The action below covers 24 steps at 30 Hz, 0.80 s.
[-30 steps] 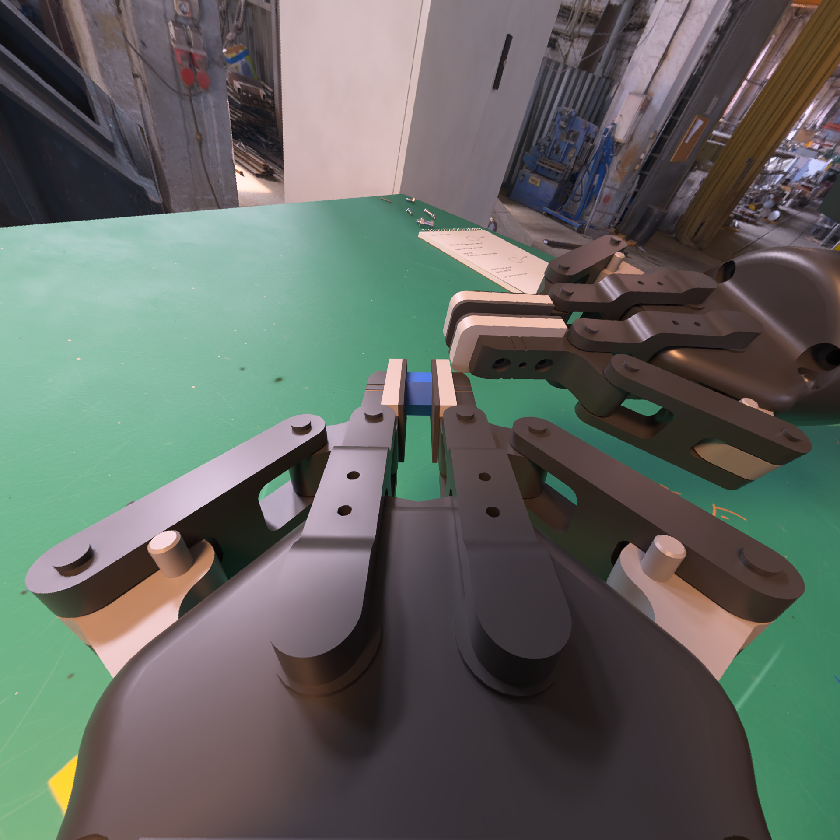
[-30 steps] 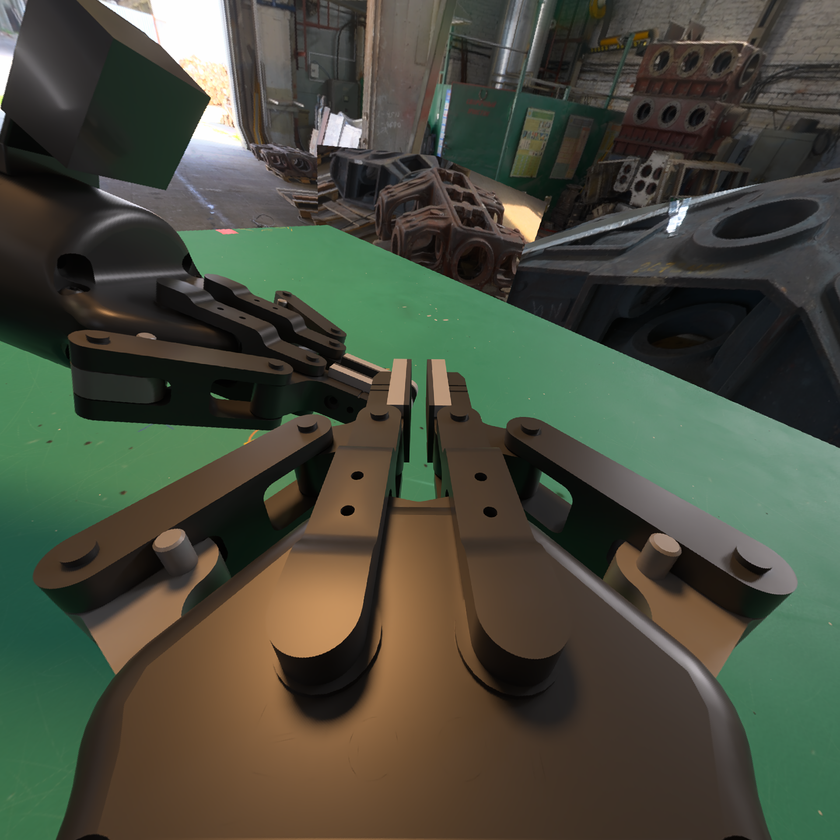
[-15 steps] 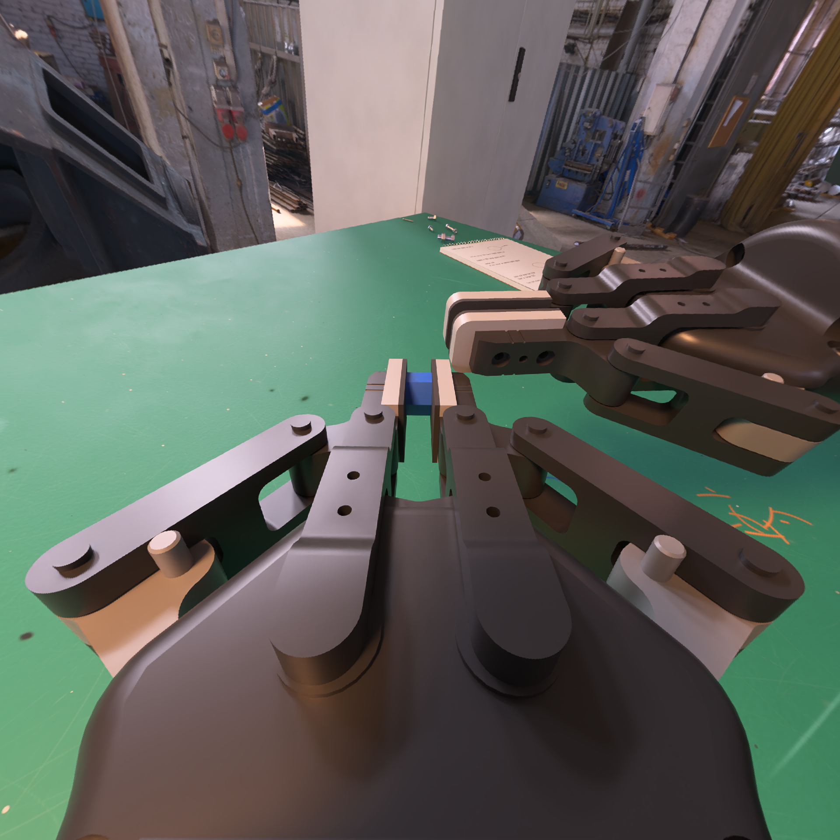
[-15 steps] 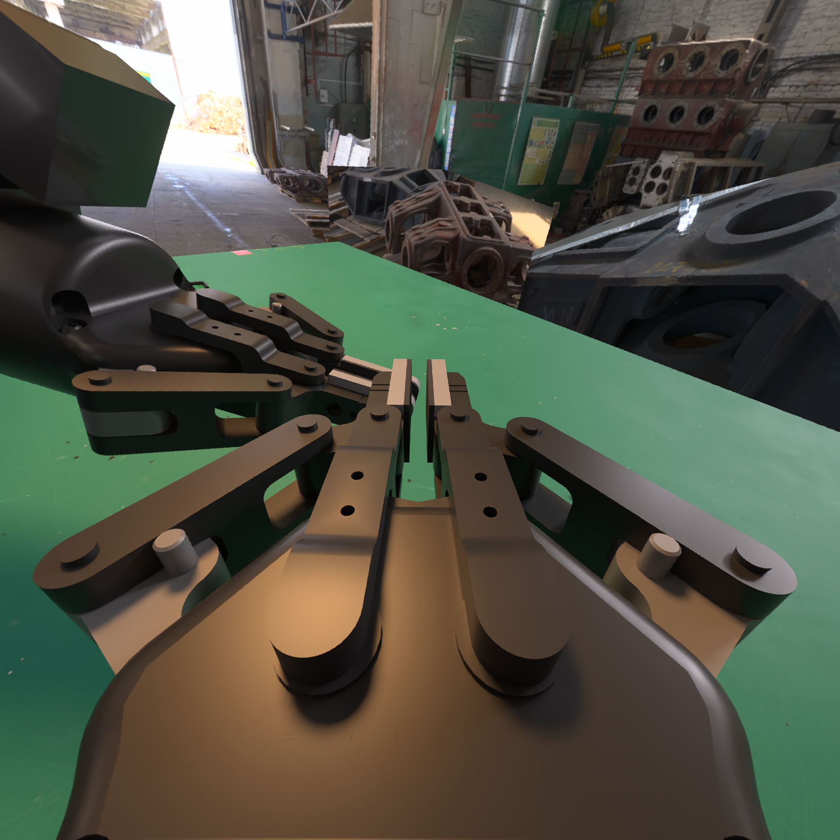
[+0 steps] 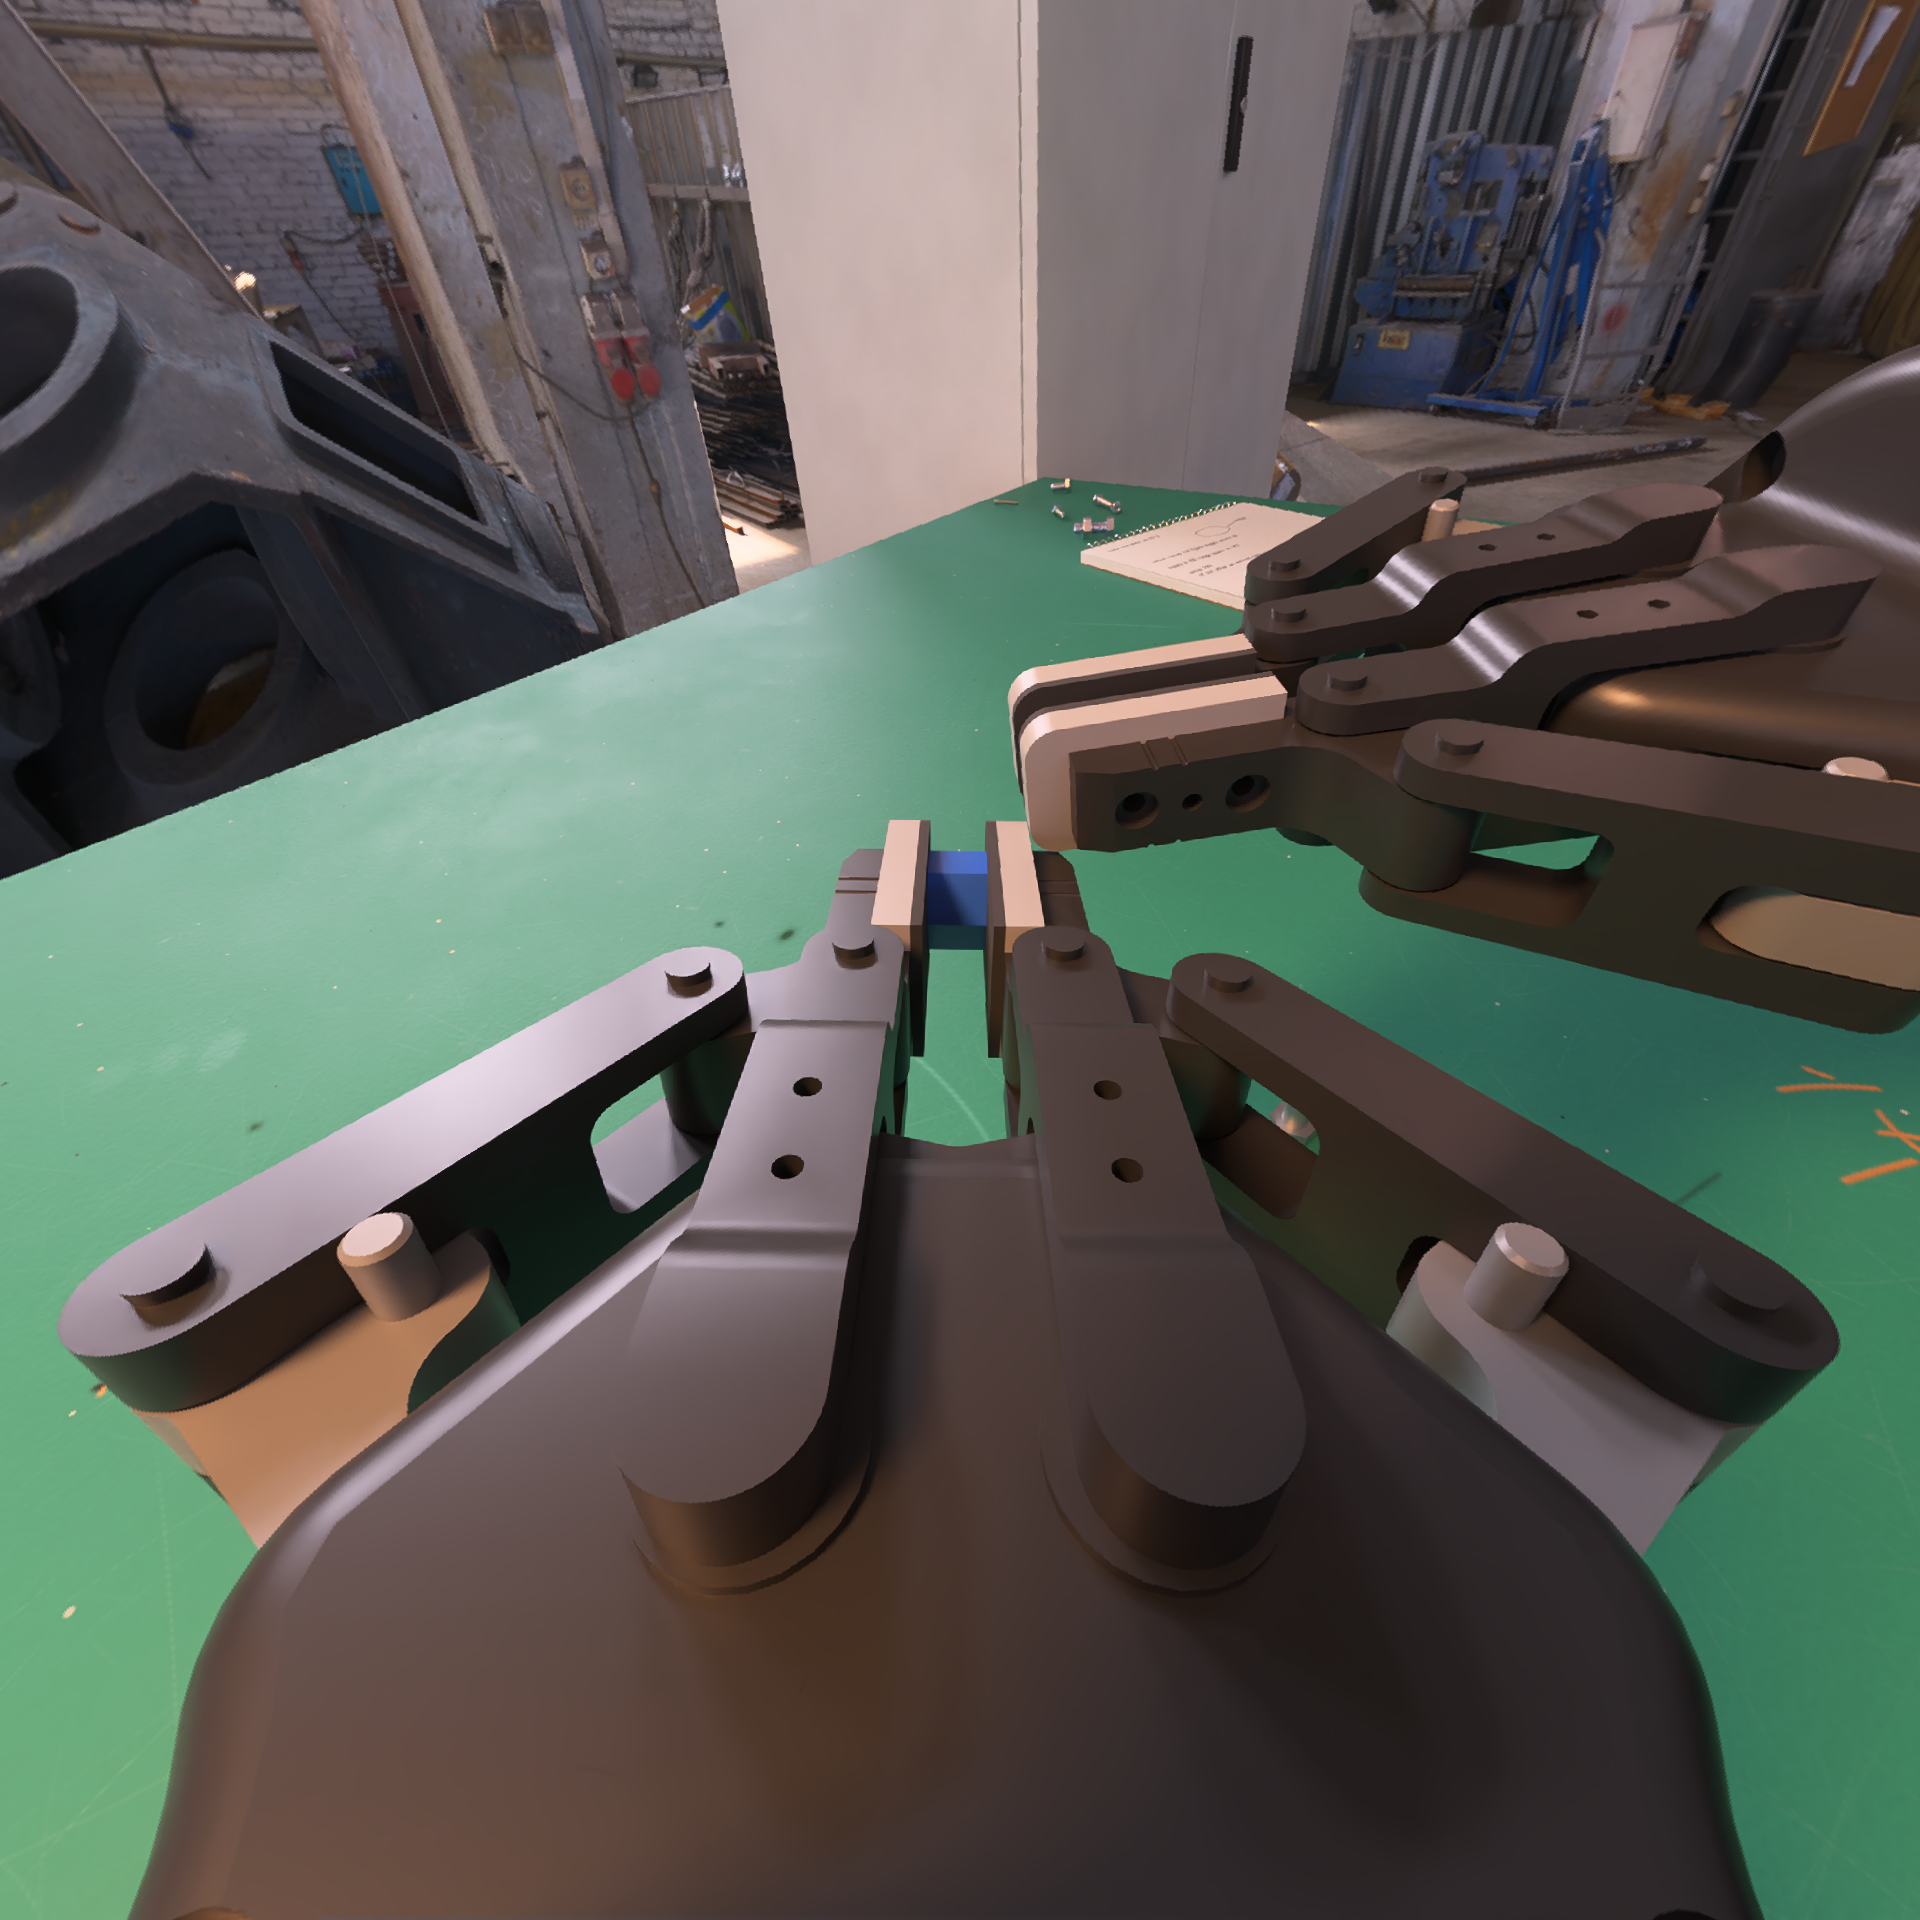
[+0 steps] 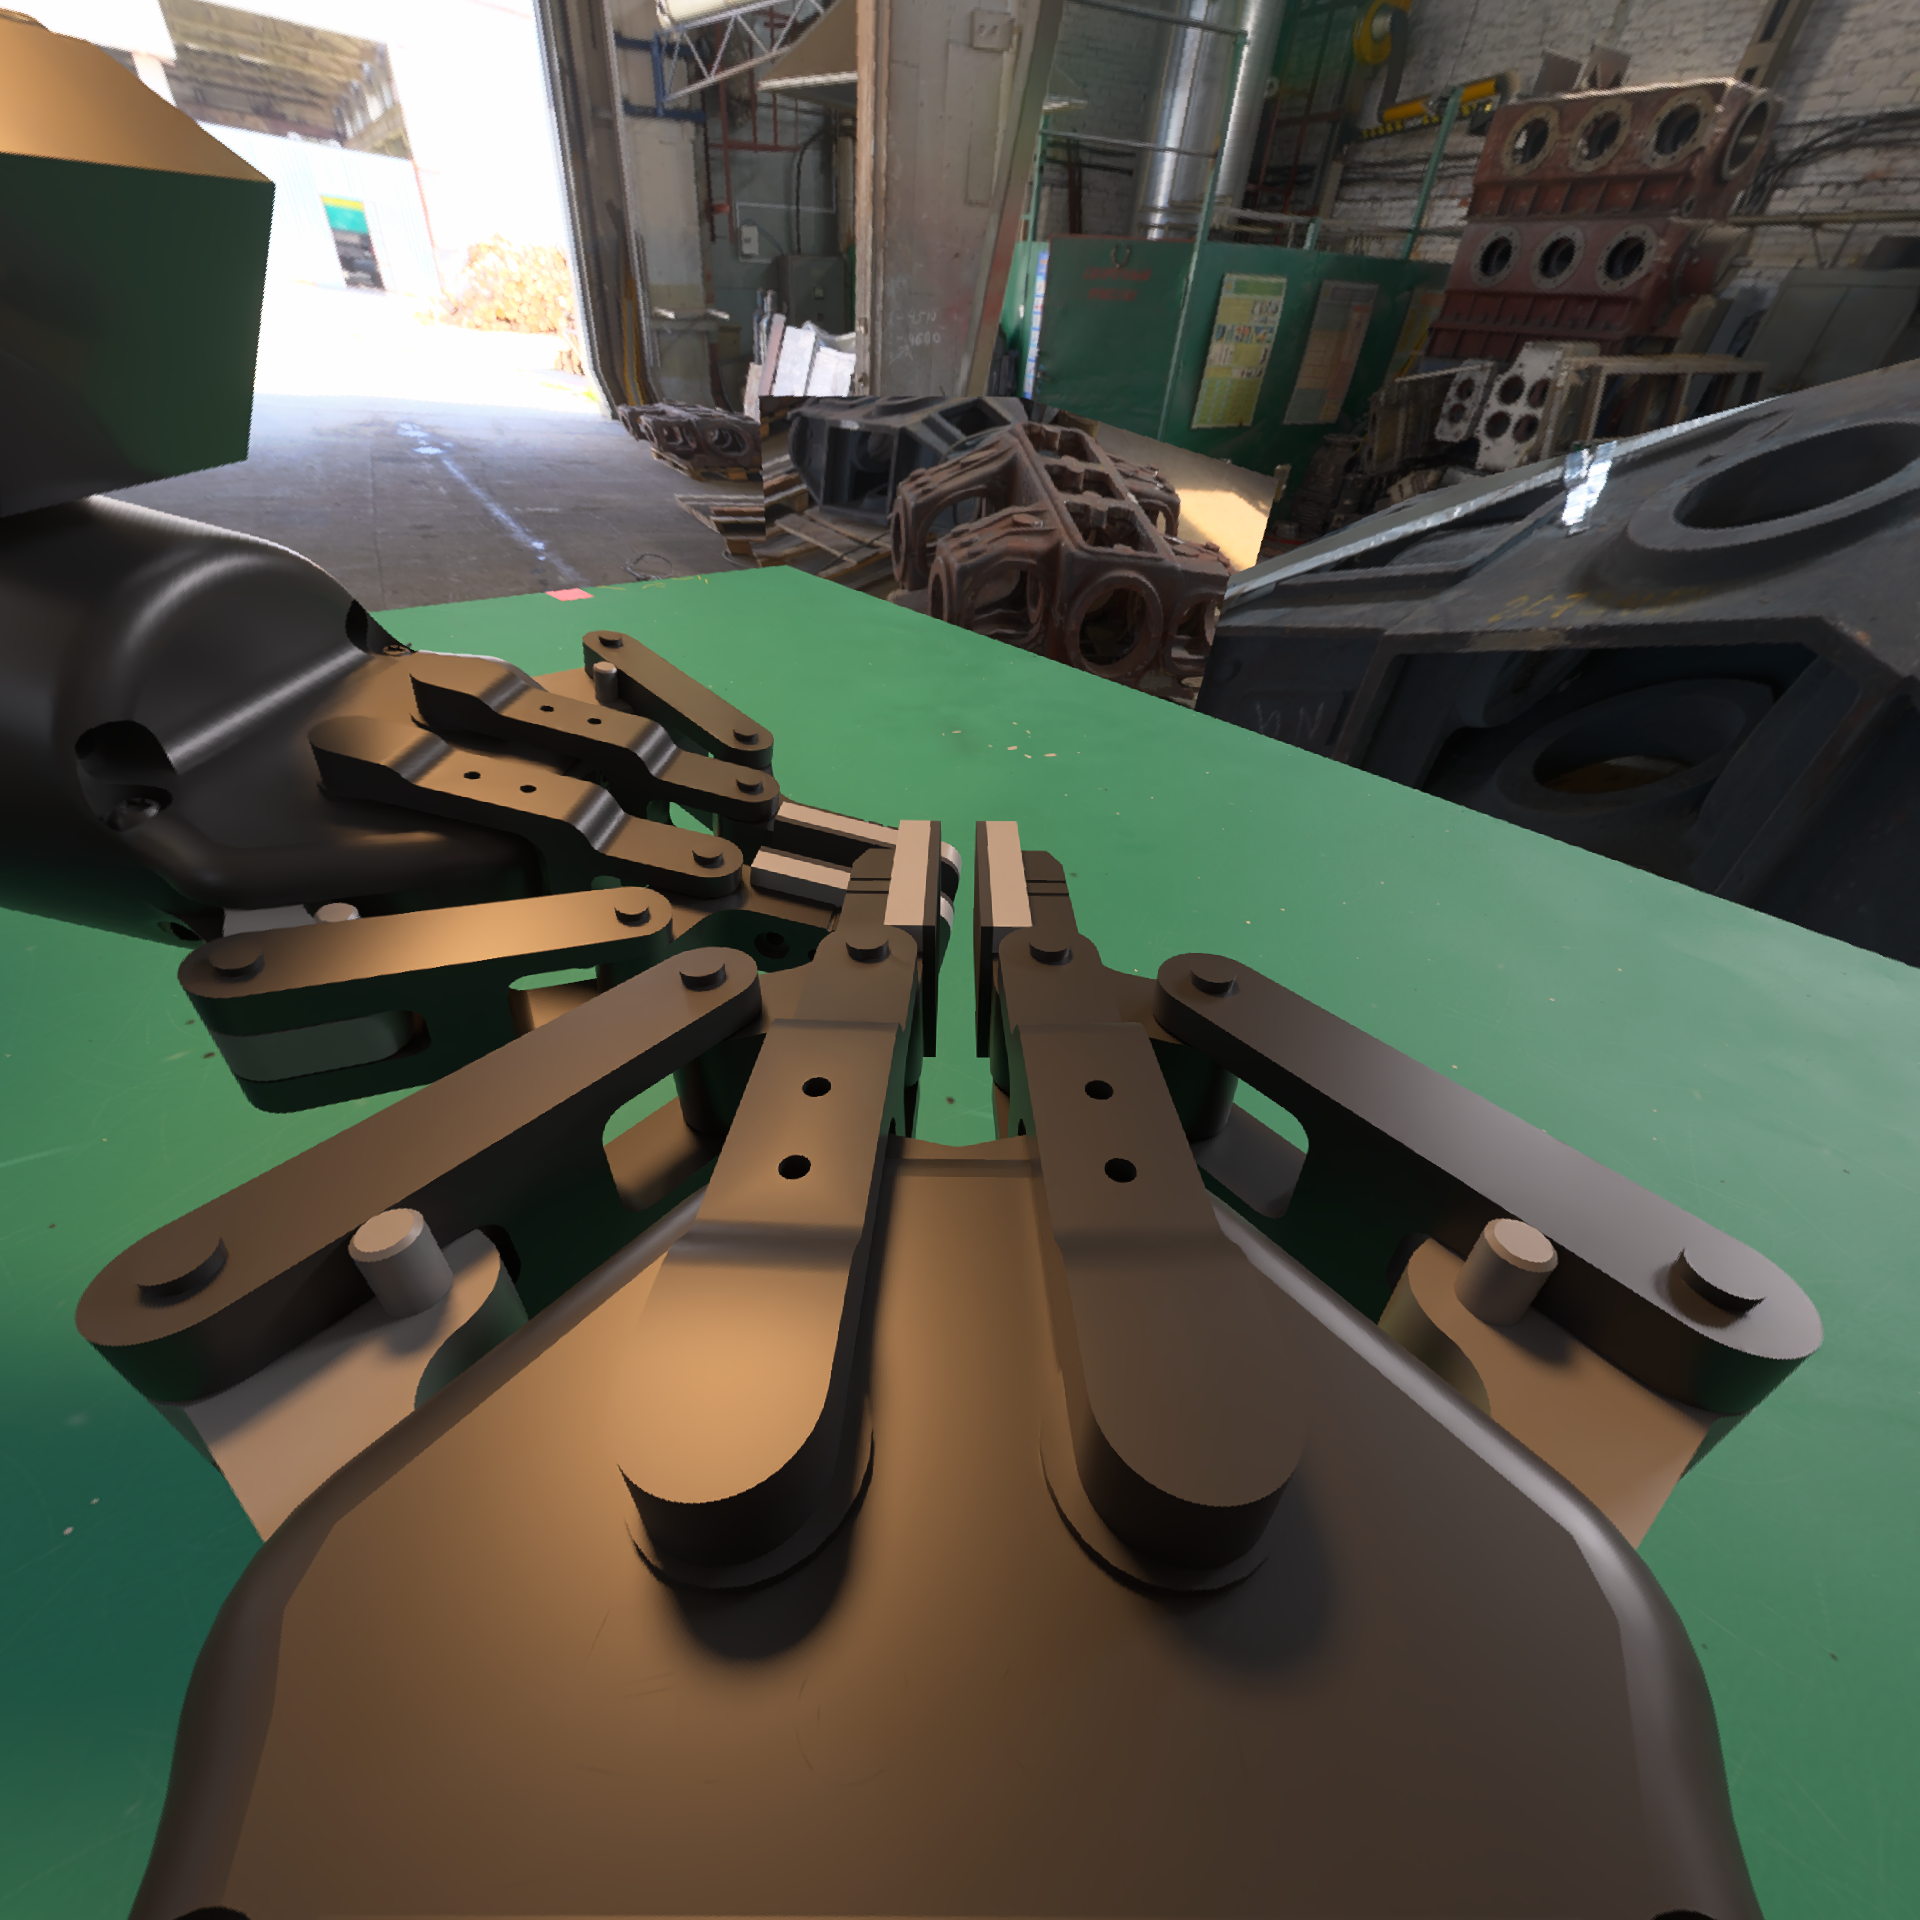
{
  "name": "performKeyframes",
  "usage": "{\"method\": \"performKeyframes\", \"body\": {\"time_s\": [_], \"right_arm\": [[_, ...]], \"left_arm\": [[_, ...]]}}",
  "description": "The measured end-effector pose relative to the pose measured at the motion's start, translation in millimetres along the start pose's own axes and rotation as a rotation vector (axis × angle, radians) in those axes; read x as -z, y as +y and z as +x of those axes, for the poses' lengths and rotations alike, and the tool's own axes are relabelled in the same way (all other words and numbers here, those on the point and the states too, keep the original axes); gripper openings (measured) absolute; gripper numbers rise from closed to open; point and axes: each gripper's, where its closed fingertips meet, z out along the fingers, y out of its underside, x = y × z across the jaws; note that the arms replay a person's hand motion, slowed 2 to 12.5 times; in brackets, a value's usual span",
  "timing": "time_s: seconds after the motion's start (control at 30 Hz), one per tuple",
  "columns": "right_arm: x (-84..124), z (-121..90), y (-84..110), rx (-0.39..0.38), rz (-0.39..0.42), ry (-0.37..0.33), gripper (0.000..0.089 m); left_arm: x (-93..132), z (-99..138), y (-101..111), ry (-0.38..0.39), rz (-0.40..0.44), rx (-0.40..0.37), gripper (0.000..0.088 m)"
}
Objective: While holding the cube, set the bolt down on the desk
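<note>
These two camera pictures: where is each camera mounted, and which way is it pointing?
Left wrist view: sits on the left tool, looking forward along its fingers, closed on a blue cube, over the green desk toward a notepad; the right tool reaches in from the right.
Right wrist view: sits on the right tool, fingers nearly together; no bolt is visible between them.
Shared: the desk, and each view shows the other tool.

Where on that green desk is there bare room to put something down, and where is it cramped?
The widest bare stretch of the desk lies left of the left hand, which grips a blue cube. The desk is also bare past the right hand, toward its far edge. It is cramped where the two hands nearly meet, and at the far corner with the notepad and loose screws.
</note>
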Motion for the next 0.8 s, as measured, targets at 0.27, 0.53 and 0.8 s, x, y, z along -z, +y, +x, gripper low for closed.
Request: {"method": "performKeyframes", "body": {"time_s": [0.27, 0.53, 0.8], "right_arm": [[0.7, -0.7, -1.8, -0.074, 0.021, -0.026, 0.0058], [0.9, -1.2, -2.9, -0.111, 0.034, -0.03, 0.0057], [1.3, -2.3, -5.9, -0.186, 0.048, -0.047, 0.0056]], "left_arm": [[0.9, 0.1, -2.3, -0.018, 0.015, -0.018, 0.0092], [1.5, -0.6, -3.9, -0.048, 0.027, -0.05, 0.0092], [2.5, 0.2, -6.7, -0.054, 0.056, -0.028, 0.0092]]}}
